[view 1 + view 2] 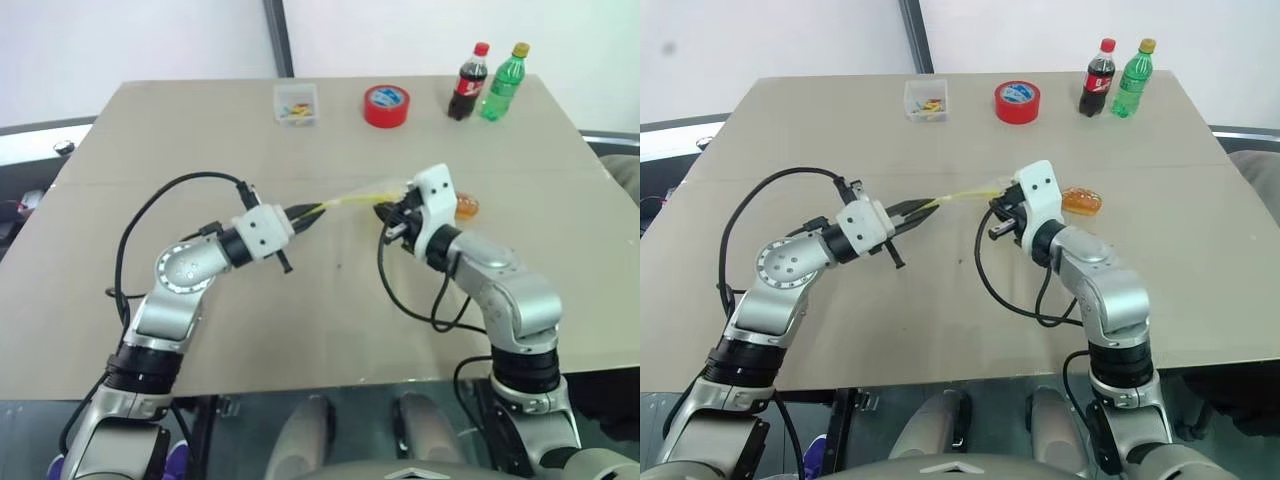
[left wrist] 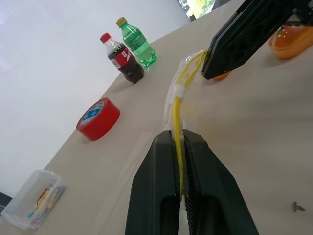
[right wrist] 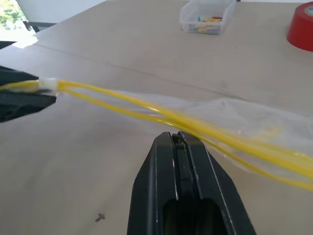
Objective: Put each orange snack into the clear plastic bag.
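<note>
Clear plastic bag (image 2: 178, 93) stretched between grippers: left gripper (image 2: 180, 147) clamps yellow seal, right gripper (image 1: 390, 212) is shut beside it; orange snack (image 1: 1081, 201) beside right.

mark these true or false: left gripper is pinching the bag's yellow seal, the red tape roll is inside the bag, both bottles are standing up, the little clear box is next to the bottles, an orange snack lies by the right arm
1. True: the left gripper is shut on the yellow seal of the clear plastic bag.
2. False: the red tape roll sits on the table, apart from the bag.
3. True: the cola bottle and the green bottle stand upright.
4. False: the clear box is on the far side of the tape from the bottles.
5. True: an orange snack lies beside the right arm.
</note>
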`<state>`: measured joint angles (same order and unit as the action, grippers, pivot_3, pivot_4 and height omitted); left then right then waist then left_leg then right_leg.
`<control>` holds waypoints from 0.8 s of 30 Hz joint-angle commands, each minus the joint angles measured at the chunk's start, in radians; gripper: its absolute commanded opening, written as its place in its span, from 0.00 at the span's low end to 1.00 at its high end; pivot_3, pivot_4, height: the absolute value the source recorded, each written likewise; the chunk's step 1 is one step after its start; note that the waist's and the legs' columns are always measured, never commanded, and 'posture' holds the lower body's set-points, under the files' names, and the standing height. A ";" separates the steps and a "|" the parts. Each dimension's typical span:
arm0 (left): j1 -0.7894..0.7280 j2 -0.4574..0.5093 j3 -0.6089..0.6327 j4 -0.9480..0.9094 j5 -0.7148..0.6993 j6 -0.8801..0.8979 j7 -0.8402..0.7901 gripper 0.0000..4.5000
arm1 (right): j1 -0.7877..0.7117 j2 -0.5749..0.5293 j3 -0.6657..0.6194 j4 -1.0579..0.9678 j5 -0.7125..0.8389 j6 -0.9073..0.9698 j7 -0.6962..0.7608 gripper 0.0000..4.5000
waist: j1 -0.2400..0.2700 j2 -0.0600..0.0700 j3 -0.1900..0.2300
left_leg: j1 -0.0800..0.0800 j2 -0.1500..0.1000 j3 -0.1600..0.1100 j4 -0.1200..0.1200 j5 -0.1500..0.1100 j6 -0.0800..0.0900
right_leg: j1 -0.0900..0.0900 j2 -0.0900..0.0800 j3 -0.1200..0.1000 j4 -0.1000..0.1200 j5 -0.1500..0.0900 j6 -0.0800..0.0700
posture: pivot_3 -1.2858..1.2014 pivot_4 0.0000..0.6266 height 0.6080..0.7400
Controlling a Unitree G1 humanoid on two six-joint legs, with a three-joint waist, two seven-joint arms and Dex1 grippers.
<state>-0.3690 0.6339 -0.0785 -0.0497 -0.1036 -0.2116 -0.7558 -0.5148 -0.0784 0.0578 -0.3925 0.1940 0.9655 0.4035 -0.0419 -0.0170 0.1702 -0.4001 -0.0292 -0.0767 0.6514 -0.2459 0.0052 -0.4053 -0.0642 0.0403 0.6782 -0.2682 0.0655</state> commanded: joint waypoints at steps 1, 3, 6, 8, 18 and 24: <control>0.015 0.004 0.027 -0.055 -0.007 -0.003 0.001 0.00 | -0.023 0.006 -0.011 -0.013 0.039 -0.026 -0.009 0.01 | 0.000 0.000 0.000 | 0.000 0.000 0.000 0.000 0.000 0.000 | 0.000 0.000 0.000 0.000 0.000 0.000 | 0.52 0.24 1.00; 0.021 0.006 0.033 -0.054 -0.001 0.001 0.009 0.00 | -0.009 -0.010 -0.021 -0.045 0.071 -0.005 0.010 0.01 | 0.000 0.000 0.000 | 0.000 0.000 0.000 0.000 0.000 0.000 | 0.000 0.000 0.000 0.000 0.000 0.000 | 0.52 0.24 1.00; 0.023 0.005 0.037 -0.054 0.001 0.004 0.013 0.00 | 0.044 -0.058 -0.042 -0.136 0.157 0.041 0.069 0.01 | 0.004 0.000 0.000 | 0.000 0.000 -0.001 0.000 0.000 0.000 | 0.000 0.000 0.000 0.000 0.000 0.000 | 0.52 0.24 1.00; 0.024 0.002 0.035 -0.055 0.003 0.004 0.013 0.00 | 0.052 -0.046 -0.078 -0.151 0.204 0.051 0.055 0.01 | 0.003 0.000 0.000 | -0.001 0.001 -0.001 0.000 0.000 0.000 | 0.000 0.000 -0.001 -0.001 0.000 0.000 | 0.52 0.24 1.00; 0.019 -0.005 0.030 -0.046 0.006 -0.008 0.006 0.00 | 0.019 -0.029 -0.108 -0.095 0.233 0.033 -0.045 0.01 | 0.001 0.000 0.000 | 0.000 0.001 0.000 0.000 0.000 0.000 | 0.000 0.000 0.000 0.000 0.000 0.000 | 0.52 0.24 1.00; 0.021 -0.008 0.027 -0.044 0.008 -0.019 0.003 0.00 | 0.018 -0.015 -0.078 -0.056 0.236 0.009 -0.060 0.01 | 0.000 0.000 0.000 | 0.000 0.001 0.000 0.000 0.000 0.000 | 0.000 0.000 0.000 0.000 0.000 0.000 | 0.52 0.24 1.00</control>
<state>-0.3418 0.6261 -0.0654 -0.0685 -0.0996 -0.2070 -0.7552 -0.4802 -0.1040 -0.0280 -0.4381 0.4105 0.9997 0.3458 -0.0415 -0.0170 0.1702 -0.4000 -0.0285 -0.0767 0.6513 -0.2459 0.0053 -0.4052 -0.0640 0.0403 0.6781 -0.2682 0.0656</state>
